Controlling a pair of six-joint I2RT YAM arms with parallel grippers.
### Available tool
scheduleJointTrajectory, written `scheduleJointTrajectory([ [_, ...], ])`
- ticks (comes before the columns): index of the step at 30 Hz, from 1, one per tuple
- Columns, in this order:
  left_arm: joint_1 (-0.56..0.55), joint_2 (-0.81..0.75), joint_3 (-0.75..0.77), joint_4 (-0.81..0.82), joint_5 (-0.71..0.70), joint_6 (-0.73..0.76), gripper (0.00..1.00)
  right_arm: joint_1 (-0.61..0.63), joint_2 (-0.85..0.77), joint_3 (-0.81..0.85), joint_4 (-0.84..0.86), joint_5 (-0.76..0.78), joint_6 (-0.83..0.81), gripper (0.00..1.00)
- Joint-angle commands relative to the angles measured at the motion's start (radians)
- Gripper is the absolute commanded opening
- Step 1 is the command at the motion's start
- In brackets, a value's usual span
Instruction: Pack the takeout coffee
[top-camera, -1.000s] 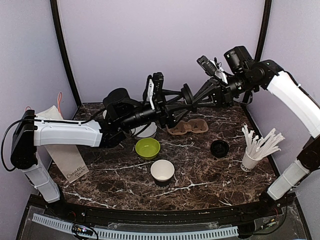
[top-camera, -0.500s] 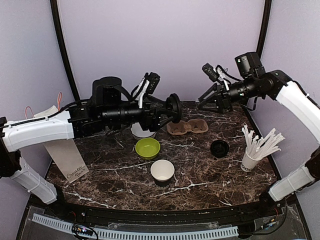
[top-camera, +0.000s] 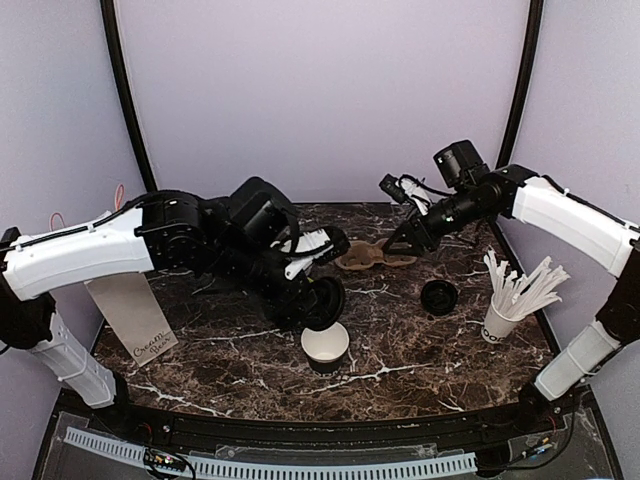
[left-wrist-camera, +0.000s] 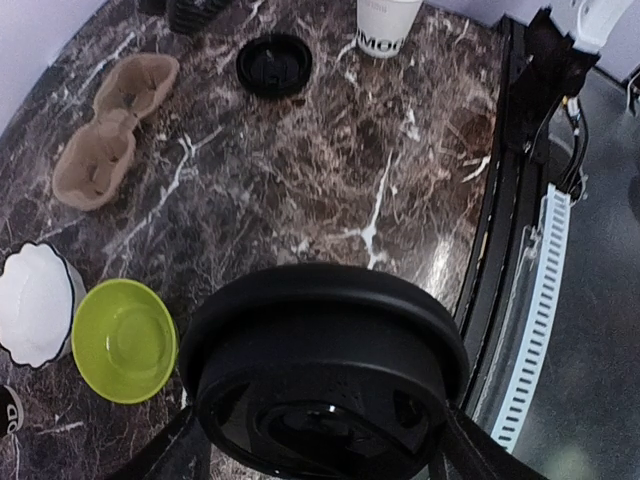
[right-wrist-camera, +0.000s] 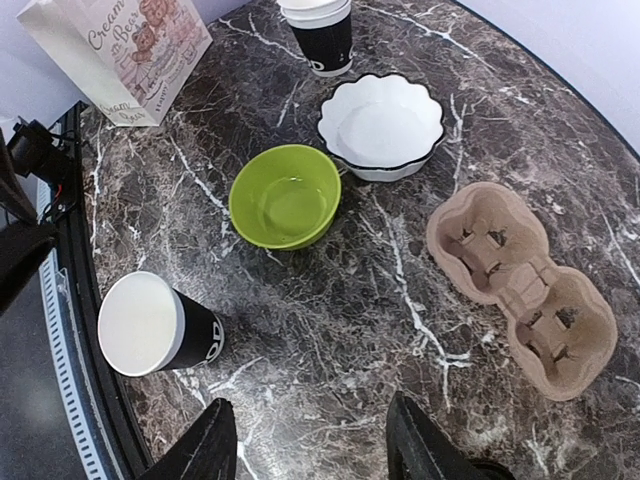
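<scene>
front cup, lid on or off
Off. The cup shows its open white inside; the left gripper holds the black lid clear of it.

High overview, wrists downward, seemingly sharing green bowl

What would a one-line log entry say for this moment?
left gripper: shut on black lid, near lidless cup | right gripper: open, empty | stage: lid not yet on

On a dark marble table
Green bowl beside white scalloped bowl; cardboard cup carrier nearby.
</scene>
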Motion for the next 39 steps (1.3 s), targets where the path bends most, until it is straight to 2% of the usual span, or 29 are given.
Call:
scheduleJointTrajectory([
  [1, -0.03, 0.076, 0.075, -0.198, -0.075, 0.021, 0.64, 0.044, -0.022, -0.047, 0.046, 0.019, 0.026, 0.51],
  [11, -0.061, 0.273, 0.253, -0.309, -0.133, 0.056, 0.67, 0.048, -0.004, -0.096, 0.044, 0.029, 0.033, 0.51],
  [17, -0.065, 0.339, 0.325, -0.371, -0.109, 0.057, 0.67, 0.048, -0.002, -0.115, 0.04, 0.01, 0.027, 0.51],
  [25, -0.067, 0.398, 0.369, -0.45, -0.143, 0.047, 0.69, 0.048, 0.002, -0.13, 0.046, 0.005, 0.02, 0.51],
  [39, -0.067, 0.441, 0.394, -0.437, -0.125, 0.063, 0.7, 0.048, 0.024, -0.138, 0.038, -0.018, 0.005, 0.51],
])
